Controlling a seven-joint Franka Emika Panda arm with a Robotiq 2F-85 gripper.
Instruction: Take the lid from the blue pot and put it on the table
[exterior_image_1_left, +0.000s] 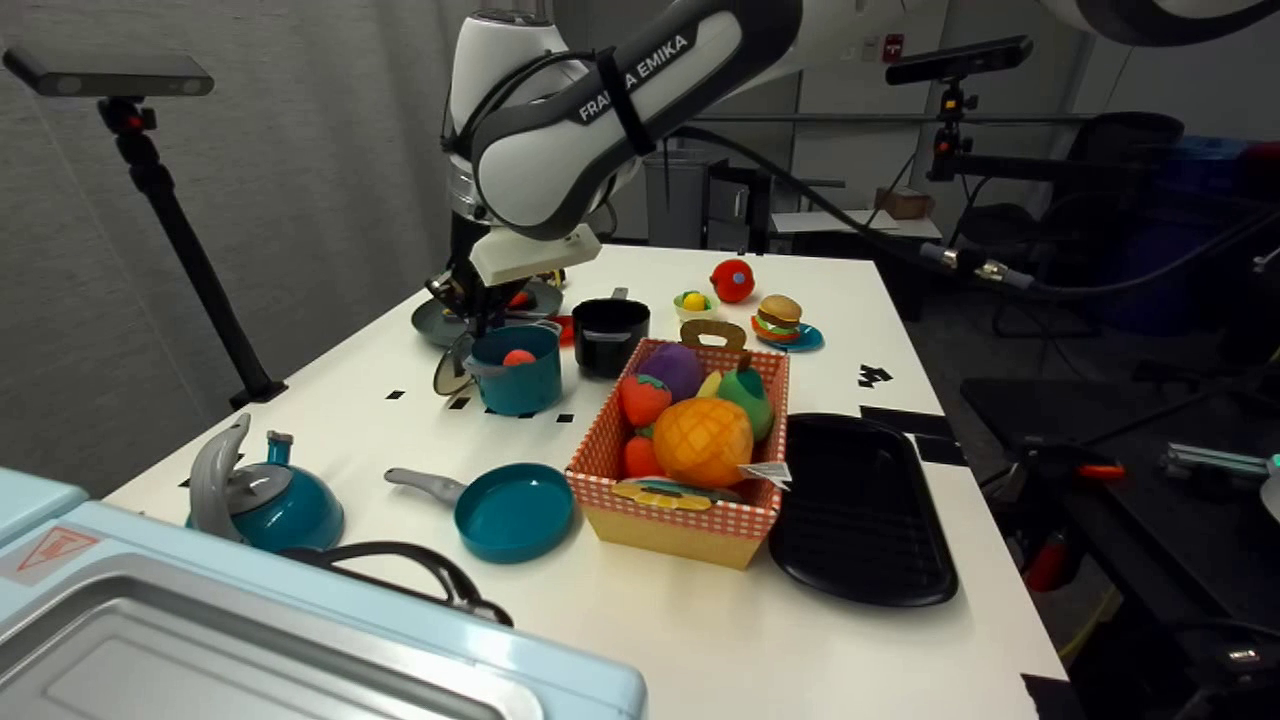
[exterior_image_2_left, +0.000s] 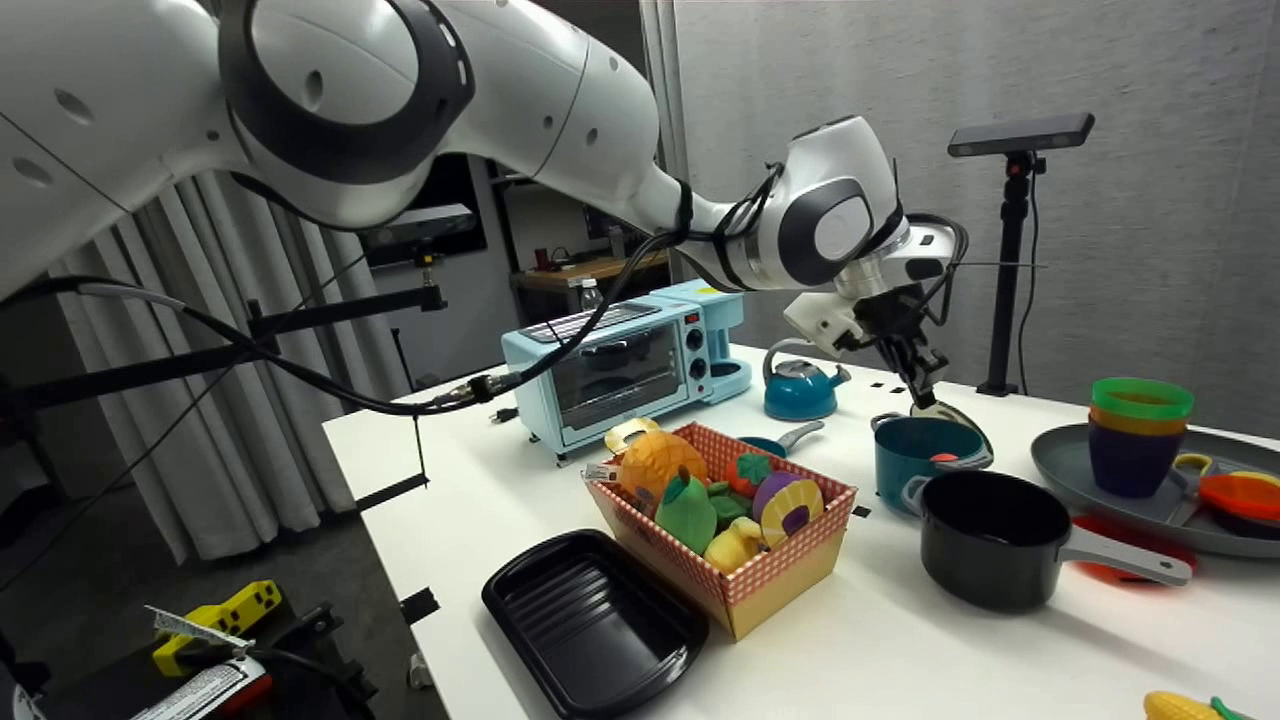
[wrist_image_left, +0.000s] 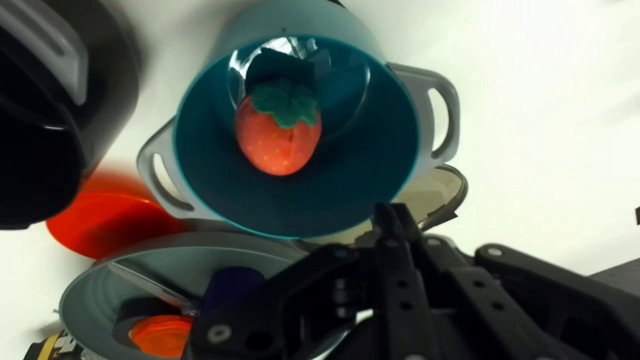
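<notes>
The white table (wrist_image_left: 540, 100) is the place to finish on, but anything set down toward seven o'clock in the wrist view could end up propped, I judge, since the grey dish (wrist_image_left: 92, 300) crowds that side. The gripper (wrist_image_left: 392, 209) reaches in from five o'clock, its jaws fully together but for the thin lid between them; closed like this it holds the lid. The blue pot (wrist_image_left: 360, 165), toward eleven, risks being shoved or tipped if the gripper swings that way, because the closed tips hang right by its rim. The lid (wrist_image_left: 435, 192) is off the pot, outside its wall at the pot's four o'clock, tilted and partly hidden; the tips hold it, but pressing it down on the table could make it skid or flip. The toy strawberry (wrist_image_left: 278, 150) in the pot would probably roll if that rim took a knock.
</notes>
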